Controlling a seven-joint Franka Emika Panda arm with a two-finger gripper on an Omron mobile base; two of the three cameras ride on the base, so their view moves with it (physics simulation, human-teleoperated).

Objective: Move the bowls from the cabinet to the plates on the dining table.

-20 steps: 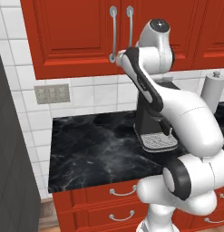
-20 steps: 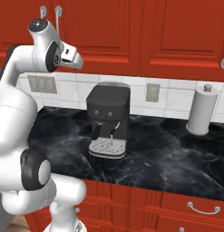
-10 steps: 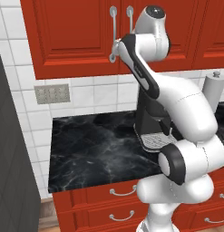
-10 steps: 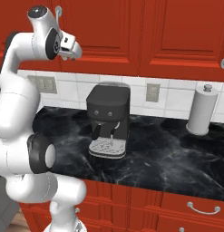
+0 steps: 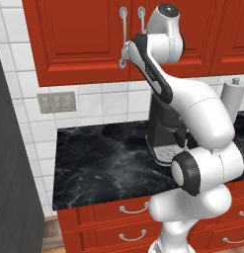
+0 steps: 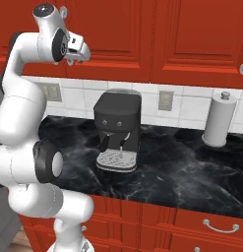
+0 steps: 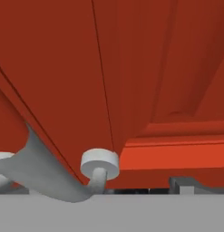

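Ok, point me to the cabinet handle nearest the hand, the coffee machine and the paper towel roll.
cabinet handle (image 7: 50, 179): hand view, curved silver bar by its foot.
coffee machine (image 6: 118, 115): right base view, black front face.
paper towel roll (image 6: 220, 120): right base view, middle of the white roll.

Simulated home kitchen: red panelled wall cabinet (image 5: 84, 39), white tile backsplash (image 5: 94, 104), black marble counter (image 6: 192, 167), coffee machine (image 6: 118, 130), paper towel roll (image 6: 216, 120), red drawers (image 5: 118, 220).

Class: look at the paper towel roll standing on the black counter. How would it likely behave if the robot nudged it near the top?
The paper towel roll stands tall and upright on a small base, so it would probably tip rather than slide. It looks light for its size. If toppled, its round shape would likely let it roll along the counter.
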